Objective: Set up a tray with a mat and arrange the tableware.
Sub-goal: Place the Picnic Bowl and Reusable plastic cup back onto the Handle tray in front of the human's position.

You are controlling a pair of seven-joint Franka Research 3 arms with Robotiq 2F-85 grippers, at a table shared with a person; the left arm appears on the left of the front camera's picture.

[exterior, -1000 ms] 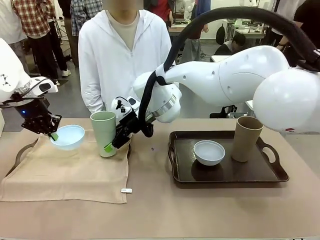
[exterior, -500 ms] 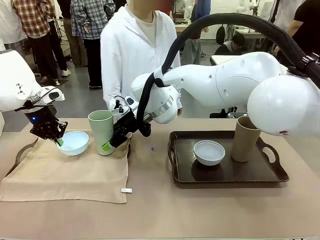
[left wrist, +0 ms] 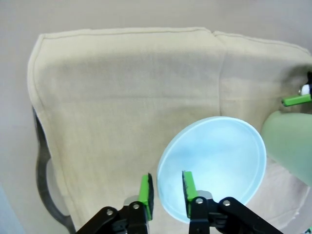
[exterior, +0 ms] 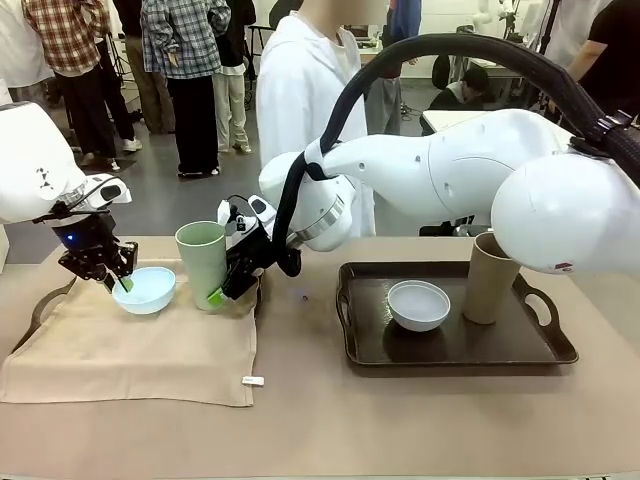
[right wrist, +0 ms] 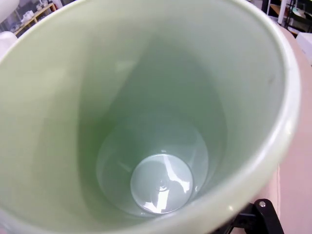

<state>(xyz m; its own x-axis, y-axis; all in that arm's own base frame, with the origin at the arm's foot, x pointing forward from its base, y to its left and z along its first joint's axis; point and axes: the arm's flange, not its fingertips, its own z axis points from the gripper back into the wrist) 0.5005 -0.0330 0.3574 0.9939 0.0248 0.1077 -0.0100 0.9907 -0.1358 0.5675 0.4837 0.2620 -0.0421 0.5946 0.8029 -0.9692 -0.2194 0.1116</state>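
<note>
Pinching the pale blue bowl (left wrist: 214,161) (at its rim) are left fingers (left wrist: 145,194); right fingers (exterior: 216,295) grip the green cup (exterior: 200,258).

Tan desk (exterior: 300,420) runs wide across the front, surface smooth and plain. There's a small white tag (exterior: 253,380) lying flat on it, left of the middle, and a tiny dark speck (exterior: 304,296) farther back near the centre. At the far edge stands a person in a white coat (exterior: 310,100), turned sideways. Behind, on the grey floor (exterior: 170,200), bystanders gather: one in a grey plaid shirt (exterior: 185,40), one in red plaid (exterior: 65,35).
</note>
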